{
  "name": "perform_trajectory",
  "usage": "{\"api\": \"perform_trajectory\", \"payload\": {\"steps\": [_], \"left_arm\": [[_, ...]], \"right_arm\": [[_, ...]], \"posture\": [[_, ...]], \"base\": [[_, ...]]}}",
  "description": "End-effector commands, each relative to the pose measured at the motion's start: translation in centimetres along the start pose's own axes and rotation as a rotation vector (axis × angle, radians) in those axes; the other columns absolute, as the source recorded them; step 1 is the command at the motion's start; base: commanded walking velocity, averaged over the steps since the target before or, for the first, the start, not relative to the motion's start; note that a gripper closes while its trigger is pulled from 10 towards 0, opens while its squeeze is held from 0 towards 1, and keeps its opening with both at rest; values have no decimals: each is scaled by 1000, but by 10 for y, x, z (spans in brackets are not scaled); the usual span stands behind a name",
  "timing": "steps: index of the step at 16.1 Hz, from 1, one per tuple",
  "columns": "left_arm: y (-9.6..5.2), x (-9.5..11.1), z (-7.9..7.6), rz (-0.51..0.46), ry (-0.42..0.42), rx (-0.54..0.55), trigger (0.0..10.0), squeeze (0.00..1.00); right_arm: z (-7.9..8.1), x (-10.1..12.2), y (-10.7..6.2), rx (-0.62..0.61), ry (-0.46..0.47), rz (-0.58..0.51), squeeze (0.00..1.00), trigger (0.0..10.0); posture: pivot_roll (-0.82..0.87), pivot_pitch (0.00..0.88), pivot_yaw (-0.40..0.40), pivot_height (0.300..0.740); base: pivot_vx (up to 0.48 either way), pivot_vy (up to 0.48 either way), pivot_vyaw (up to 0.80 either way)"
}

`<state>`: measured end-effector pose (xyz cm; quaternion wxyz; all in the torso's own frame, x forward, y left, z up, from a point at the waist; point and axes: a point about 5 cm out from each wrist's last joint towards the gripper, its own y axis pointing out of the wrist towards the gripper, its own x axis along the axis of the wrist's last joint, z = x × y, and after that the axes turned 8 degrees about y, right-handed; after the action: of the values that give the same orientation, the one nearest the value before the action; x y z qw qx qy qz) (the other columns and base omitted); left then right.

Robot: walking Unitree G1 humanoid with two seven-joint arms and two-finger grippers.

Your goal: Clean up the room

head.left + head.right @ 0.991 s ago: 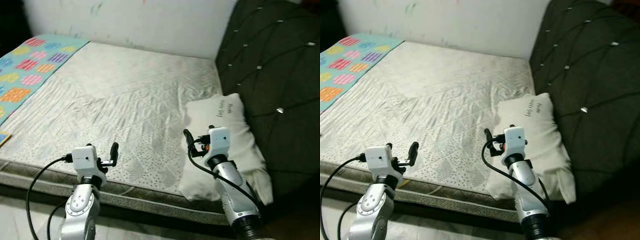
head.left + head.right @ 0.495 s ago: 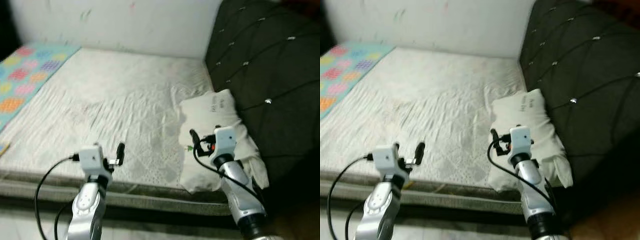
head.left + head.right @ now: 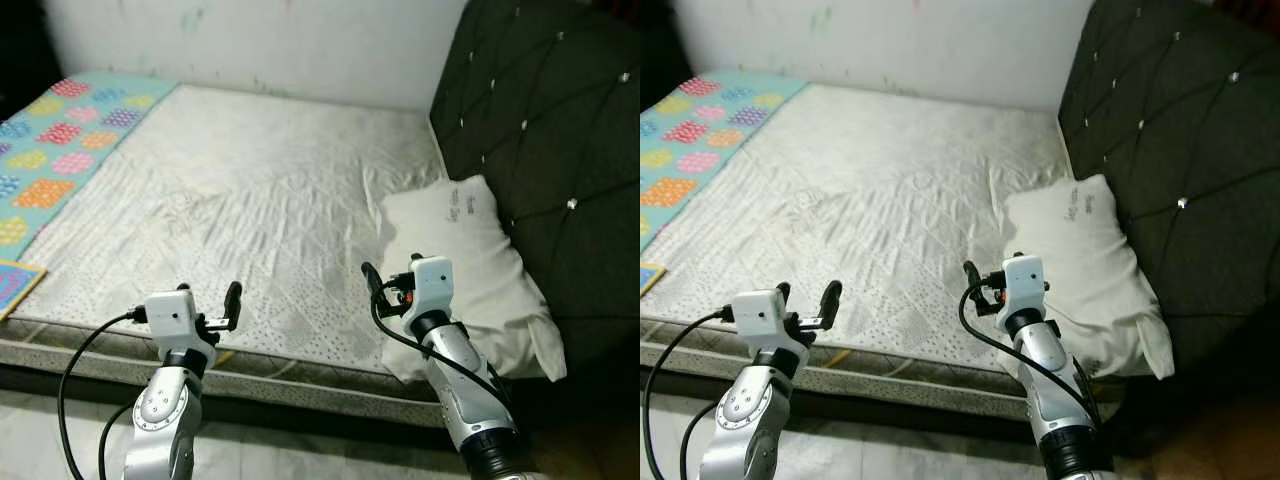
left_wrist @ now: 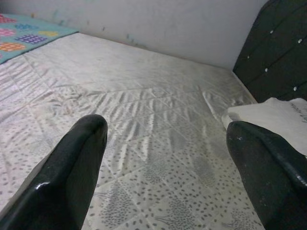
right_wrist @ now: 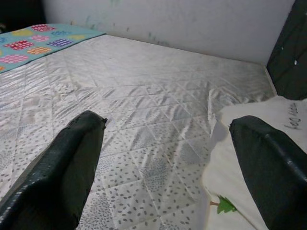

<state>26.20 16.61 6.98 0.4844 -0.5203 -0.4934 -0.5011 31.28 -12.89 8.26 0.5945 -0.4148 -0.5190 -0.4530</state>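
**At the bed's edge, pillow on our right**

At the near edge of the bed (image 3: pixel 250 190) we hold both arms raised. The pillow (image 3: pixel 470 270) lies against the headboard (image 3: pixel 540 110), its long axis running away from us, just beyond our right gripper (image 5: pixel 163 167). The left gripper (image 4: pixel 163 167) is well apart from it. Both grippers gape wide and hold nothing. Against half a second ago, our view has swung left, showing more of the quilt (image 3: pixel 60 150); the pillow looks unmoved.
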Motion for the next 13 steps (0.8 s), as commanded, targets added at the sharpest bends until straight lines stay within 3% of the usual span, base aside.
{"api": "perform_trajectory", "payload": {"steps": [1, 7, 13], "left_arm": [[3, 3, -3, -15, -1, -20, 10000, 0], [4, 3, -5, -16, -10, -30, 10000, 0], [5, -2, -15, 5, -25, -68, 10000, 0]], "right_arm": [[-6, 2, 1, -26, 8, -4, 0, 10000], [-7, 1, 2, -34, 8, -3, 0, 10000], [6, -14, 3, -47, 62, 30, 0, 10000]], "posture": [[-45, 0, -41, 740], [-47, 0, -38, 740], [-45, 0, -2, 740]], "base": [[0, 0, -769], [0, 0, -589], [86, 0, 0]]}}
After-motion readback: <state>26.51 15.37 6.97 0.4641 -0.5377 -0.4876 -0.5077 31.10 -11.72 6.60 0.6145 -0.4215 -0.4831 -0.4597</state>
